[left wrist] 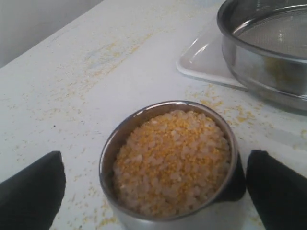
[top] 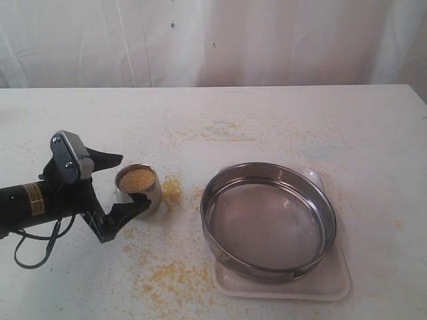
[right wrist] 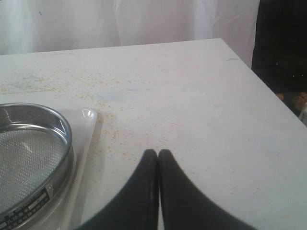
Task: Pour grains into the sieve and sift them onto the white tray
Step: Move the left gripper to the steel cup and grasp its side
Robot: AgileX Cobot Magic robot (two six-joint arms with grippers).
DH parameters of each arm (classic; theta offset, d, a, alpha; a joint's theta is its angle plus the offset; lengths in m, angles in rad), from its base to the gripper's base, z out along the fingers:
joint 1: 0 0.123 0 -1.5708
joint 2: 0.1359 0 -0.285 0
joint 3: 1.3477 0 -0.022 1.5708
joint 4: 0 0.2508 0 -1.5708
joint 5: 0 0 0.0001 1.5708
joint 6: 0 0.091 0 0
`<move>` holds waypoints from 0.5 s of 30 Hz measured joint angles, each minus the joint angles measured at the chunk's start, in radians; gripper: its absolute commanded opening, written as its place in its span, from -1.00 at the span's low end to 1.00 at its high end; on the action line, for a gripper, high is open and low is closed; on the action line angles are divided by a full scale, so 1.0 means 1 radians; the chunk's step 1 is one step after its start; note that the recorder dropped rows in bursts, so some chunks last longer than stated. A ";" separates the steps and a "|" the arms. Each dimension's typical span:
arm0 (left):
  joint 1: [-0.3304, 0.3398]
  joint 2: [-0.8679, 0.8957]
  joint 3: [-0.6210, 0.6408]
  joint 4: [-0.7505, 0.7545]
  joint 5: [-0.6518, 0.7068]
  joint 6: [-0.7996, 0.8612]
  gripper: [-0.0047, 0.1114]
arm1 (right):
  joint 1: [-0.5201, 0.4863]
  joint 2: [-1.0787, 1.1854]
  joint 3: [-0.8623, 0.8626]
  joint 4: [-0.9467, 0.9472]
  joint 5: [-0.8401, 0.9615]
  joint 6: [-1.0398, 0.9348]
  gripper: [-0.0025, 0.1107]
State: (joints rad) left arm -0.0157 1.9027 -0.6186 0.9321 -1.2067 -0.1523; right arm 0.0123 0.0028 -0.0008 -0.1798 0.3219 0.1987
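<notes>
**Operator:** State of the left gripper (top: 135, 180)?

**Technician:** Jaws wide. The arm enters the exterior view from 9 o'clock. Its 2 black fingers (left wrist: 33, 191) bracket the steel cup (top: 139, 190), 1 on each side. Nothing is clamped. Whether either finger touches the cup wall cannot be told.

**Operator:** Location of the grains (left wrist: 172, 158)?

**Technician:** In the cup, filled nearly to the rim. Only the left wrist view resolves them: fine yellow granules mixed with paler, coarser bits. The exterior view adds what that close view crops. A small heap (top: 172, 190) lies just beside the cup at 3 o'clock, and a wider scatter (top: 170, 277) lies on the table (top: 300, 120) at 5 o'clock from the cup.

**Operator:** Sieve and tray?

**Technician:** The sieve (top: 257, 267) stands at 3 o'clock from the cup, near but apart, with its grey mesh in full view. It rests on the white tray (top: 333, 283). The tray rim shows past the ring from 4 to 7 o'clock, and 1 corner shows at 1 o'clock.

**Operator:** Right gripper (right wrist: 155, 153)?

**Technician:** Outside the exterior view. The right wrist view shows its 2 fingers pressed together, gripping nothing, over the table near a tray corner. That view alone shows a label plate (right wrist: 29, 208) on the sieve wall.
</notes>
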 measured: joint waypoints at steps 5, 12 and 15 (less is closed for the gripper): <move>0.000 0.057 -0.069 0.000 0.000 -0.055 0.89 | 0.000 0.000 0.000 0.000 0.000 0.000 -0.96; 0.000 0.139 -0.115 0.008 0.000 -0.077 0.89 | 0.000 0.000 0.000 0.000 0.000 0.000 -0.96; 0.000 0.175 -0.142 0.011 -0.002 -0.077 0.89 | 0.000 0.000 0.000 0.000 0.000 0.000 -0.96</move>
State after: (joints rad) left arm -0.0157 2.0779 -0.7604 0.9433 -1.2087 -0.2295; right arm 0.0123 0.0028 -0.0008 -0.1798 0.3219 0.1987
